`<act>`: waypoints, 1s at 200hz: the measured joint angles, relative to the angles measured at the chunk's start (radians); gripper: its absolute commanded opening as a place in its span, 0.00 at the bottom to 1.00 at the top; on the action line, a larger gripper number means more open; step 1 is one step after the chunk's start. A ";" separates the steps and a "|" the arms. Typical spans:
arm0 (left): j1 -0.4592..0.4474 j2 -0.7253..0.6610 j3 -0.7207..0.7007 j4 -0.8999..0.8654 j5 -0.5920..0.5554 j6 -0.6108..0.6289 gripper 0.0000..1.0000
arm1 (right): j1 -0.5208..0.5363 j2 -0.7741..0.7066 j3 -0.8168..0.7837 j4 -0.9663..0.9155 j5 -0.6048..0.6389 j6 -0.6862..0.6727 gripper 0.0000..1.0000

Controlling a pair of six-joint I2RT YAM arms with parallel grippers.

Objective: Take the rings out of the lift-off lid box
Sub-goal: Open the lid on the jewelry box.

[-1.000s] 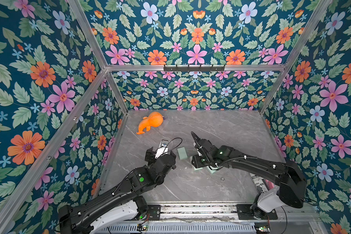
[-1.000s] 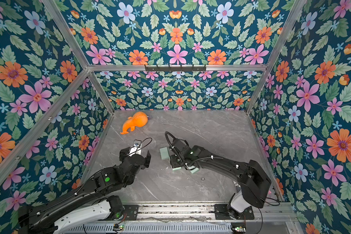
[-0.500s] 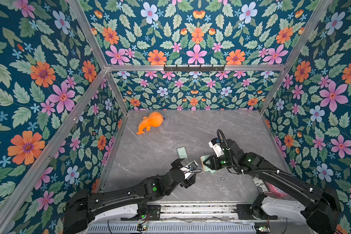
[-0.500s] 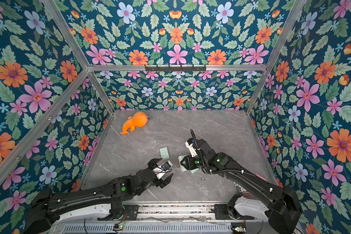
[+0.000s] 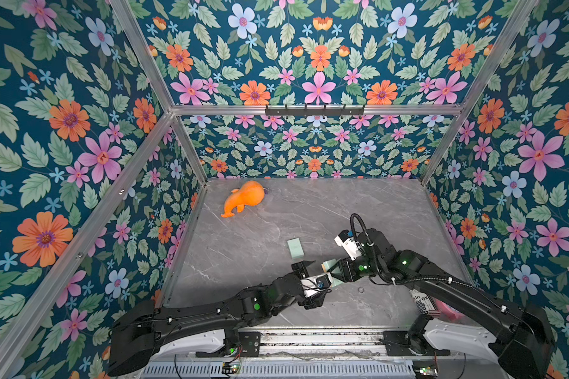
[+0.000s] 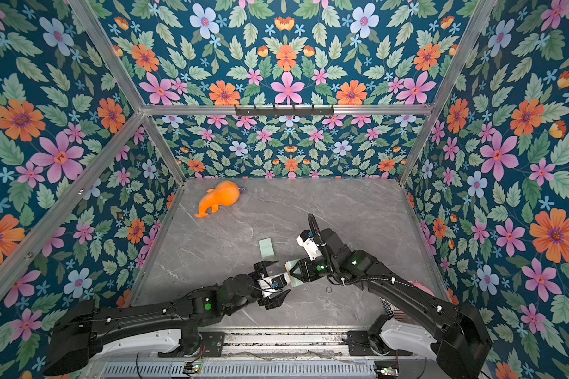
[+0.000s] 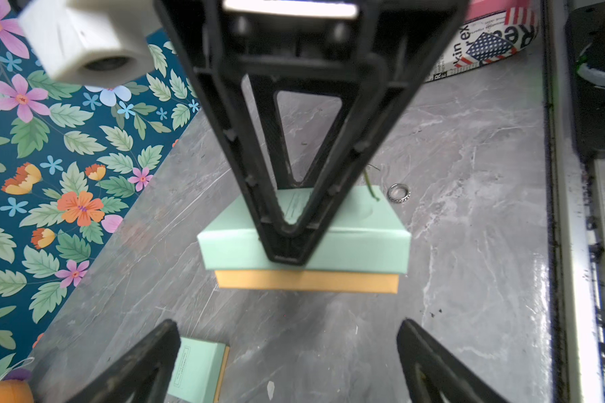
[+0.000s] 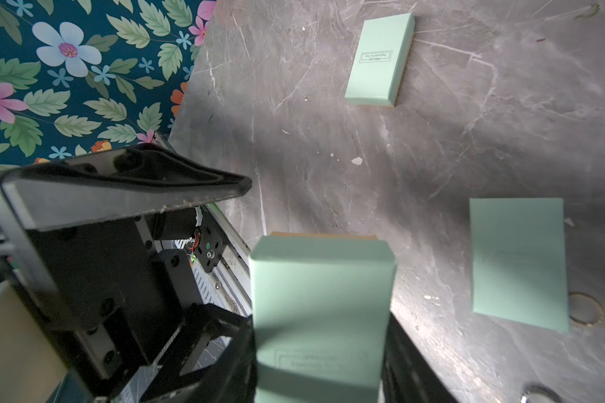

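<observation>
We see the grey marble table (image 5: 342, 210) first, with both black arms reaching in over its near half. The right gripper (image 5: 329, 270) has its fingers at a middling spread, clamped on two sides of the box (image 8: 322, 279), which seems raised off the table near the middle front. The left gripper (image 7: 287, 324) is spread wide and holds nothing, its tips just short of the box. An orange toy (image 5: 243, 198) lies far back on the left. The box is mint green with its lid on, a tan strip of base showing under the lid's edge and a small printed frame on top. A second box (image 5: 294, 251) of the same colour lies flat just behind the grippers. One ring (image 7: 398, 192) lies out on the table near the front, beside the right arm. It is a tiny silvery hoop with a beaded band, and in a top view the ring (image 5: 361, 290) is only a faint circle. Inside the closed box we see nothing. In the right wrist view a blurred mint slab (image 8: 517, 261) lies flat, and we cannot tell whether it is a lid or a box. It covers part of a brownish hoop (image 8: 587, 308) that we cannot identify, and a shiny hoop (image 8: 538, 394) is cut off at the frame edge.
</observation>
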 measured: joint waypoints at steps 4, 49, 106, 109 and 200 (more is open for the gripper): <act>0.000 0.000 -0.001 0.001 0.004 0.001 0.99 | 0.000 0.002 0.000 0.000 -0.004 -0.001 0.41; 0.002 0.000 0.001 0.018 0.007 0.003 0.99 | 0.001 0.027 0.000 0.017 -0.031 -0.003 0.41; 0.009 0.016 0.007 0.022 0.018 -0.004 0.97 | 0.010 0.029 0.000 0.048 -0.034 -0.002 0.40; 0.010 0.018 0.007 0.022 0.019 -0.005 0.96 | 0.011 0.029 -0.001 0.049 -0.034 -0.002 0.40; 0.038 0.014 0.014 0.022 0.048 -0.011 0.90 | 0.029 0.037 -0.002 0.084 -0.021 -0.002 0.40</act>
